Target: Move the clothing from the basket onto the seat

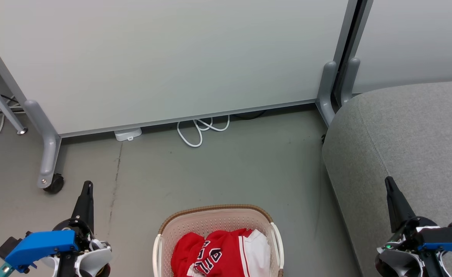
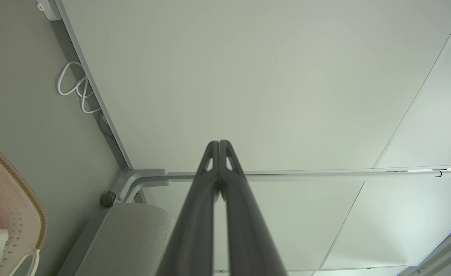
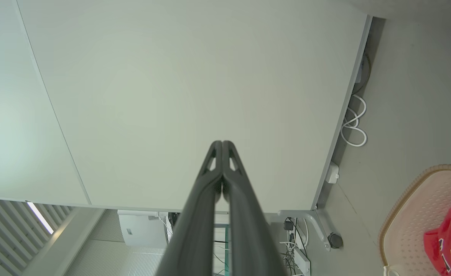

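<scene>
Loosely bunched red clothing (image 1: 220,254) with white panels fills the basket (image 1: 214,219).

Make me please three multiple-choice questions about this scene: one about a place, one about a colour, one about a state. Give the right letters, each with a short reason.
1. Where does the clothing lie?
A. inside the basket
B. beside it
C. under it

2. Which colour has most of the clothing?
A. blue
B. red
C. green

3. How are the left claw and the right claw?
A. both open
B. both shut and empty
C. both shut on fabric

Answers:
1 A, the fabric sits within the perforated walls.
2 B, it is red with white panels.
3 B, each wrist view shows the two fingers pressed together with nothing between them.
</scene>
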You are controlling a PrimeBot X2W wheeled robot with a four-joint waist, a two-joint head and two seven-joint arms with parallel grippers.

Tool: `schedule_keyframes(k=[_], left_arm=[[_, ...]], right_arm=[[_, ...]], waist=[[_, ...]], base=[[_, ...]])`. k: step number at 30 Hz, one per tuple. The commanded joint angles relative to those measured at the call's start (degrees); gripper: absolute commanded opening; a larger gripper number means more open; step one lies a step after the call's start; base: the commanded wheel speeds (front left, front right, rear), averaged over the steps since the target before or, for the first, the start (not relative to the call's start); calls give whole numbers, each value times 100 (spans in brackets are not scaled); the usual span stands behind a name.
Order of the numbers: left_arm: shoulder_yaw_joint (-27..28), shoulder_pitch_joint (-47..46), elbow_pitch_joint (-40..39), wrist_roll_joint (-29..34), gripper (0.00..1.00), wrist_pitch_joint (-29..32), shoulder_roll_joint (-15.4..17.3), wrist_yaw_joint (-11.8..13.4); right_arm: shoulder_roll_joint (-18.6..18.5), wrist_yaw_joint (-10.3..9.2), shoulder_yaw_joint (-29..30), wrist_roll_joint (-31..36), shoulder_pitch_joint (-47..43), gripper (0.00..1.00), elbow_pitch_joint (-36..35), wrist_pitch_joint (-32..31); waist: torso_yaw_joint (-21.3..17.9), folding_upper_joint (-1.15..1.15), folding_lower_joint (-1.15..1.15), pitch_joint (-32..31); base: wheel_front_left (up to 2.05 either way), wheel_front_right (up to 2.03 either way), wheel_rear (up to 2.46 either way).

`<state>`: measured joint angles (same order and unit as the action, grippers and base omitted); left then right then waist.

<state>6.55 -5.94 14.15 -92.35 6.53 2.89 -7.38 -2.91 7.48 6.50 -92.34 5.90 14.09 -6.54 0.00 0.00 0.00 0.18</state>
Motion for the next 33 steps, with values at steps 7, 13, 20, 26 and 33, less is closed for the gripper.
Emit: schedule_keyframes(k=[7,13,20,26,33], left_arm=[[7,-56,-24,-14,0,16,-4,-28],[7,-56,-24,-14,0,16,-4,-28],[7,-56,-24,-14,0,16,-4,-28],[7,-56,-24,-14,0,16,-4,-28],[-7,159,157,4,100,-12,-22,2]], right_arm=[[7,3,5,-17,65,0,-14,-16],[7,3,6,-16,65,0,-14,-16],[7,3,6,-16,65,0,-14,-16],[7,3,5,-16,65,0,-14,-16],[21,-9,-13,4,-134,100,160,11]], waist=[[0,0,0,0],[0,0,0,0],[0,0,0,0],[0,0,0,0],[0,0,0,1]], base=[[0,0,0],[0,0,0],[0,0,0],[0,0,0],[0,0,0]])
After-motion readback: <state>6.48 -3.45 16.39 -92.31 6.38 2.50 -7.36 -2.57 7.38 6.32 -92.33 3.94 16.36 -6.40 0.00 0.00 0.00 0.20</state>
